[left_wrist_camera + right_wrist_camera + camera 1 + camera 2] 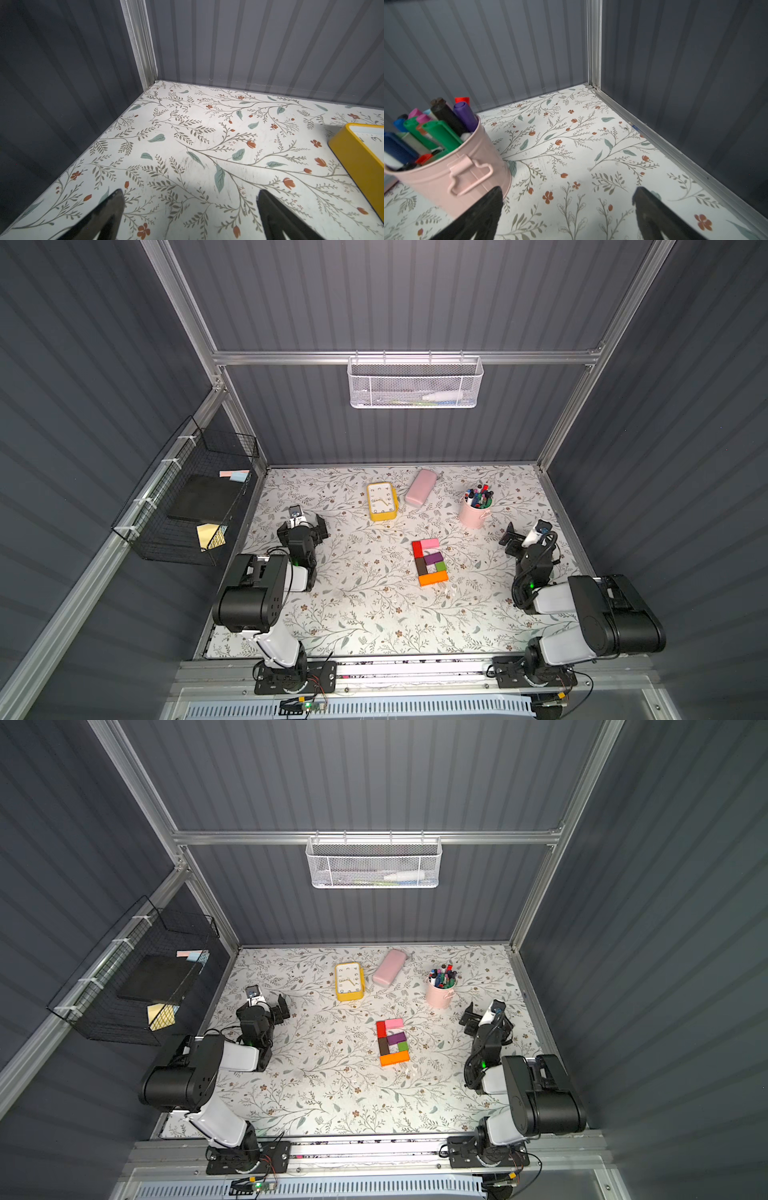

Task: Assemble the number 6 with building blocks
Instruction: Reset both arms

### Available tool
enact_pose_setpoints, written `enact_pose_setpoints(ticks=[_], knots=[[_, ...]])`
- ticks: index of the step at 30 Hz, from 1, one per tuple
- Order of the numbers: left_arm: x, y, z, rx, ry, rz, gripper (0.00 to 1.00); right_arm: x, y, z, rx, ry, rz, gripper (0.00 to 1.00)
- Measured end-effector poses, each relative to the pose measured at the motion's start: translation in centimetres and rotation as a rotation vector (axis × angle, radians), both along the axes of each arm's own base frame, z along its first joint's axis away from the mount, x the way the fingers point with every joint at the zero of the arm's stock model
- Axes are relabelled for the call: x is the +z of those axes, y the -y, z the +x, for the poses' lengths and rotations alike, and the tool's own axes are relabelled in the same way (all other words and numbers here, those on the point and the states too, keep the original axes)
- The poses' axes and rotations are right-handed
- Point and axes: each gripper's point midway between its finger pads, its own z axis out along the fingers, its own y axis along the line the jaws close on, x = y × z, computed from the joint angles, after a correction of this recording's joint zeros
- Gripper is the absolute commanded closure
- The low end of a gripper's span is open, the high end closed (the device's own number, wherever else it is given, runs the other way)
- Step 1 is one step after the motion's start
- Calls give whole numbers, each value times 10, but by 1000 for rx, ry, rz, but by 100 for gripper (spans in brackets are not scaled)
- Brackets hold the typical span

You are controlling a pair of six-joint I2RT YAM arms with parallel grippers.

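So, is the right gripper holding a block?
No, the right gripper stands open, with only bare table between its jaws.

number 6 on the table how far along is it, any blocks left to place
Looks done: the number 6 is whole, pink block on top, red block and brown block down its left, purple block mid, green cube right, orange block as base. In hand: nothing; left gripper and right gripper are open, empty, well clear of it. Left: no loose block in view.
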Motion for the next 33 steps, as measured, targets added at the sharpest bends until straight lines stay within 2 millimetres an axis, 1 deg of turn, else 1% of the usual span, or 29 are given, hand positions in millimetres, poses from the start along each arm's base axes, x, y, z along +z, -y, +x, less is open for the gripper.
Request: enact_pose_setpoints(ticks=[3, 9, 18, 33], knots=[[0, 1, 0, -3, 1, -1, 0, 2, 0, 4, -3, 2, 15, 1], [1, 1, 0, -3, 4, -1, 1, -6, 0, 3, -3, -29, 22, 1], [1, 1, 0, -3, 5, -1, 0, -10, 0, 2, 0, -45, 22, 1], [2, 1, 1, -3, 7, -1, 1, -10, -1, 4, 0, -47, 21, 1]])
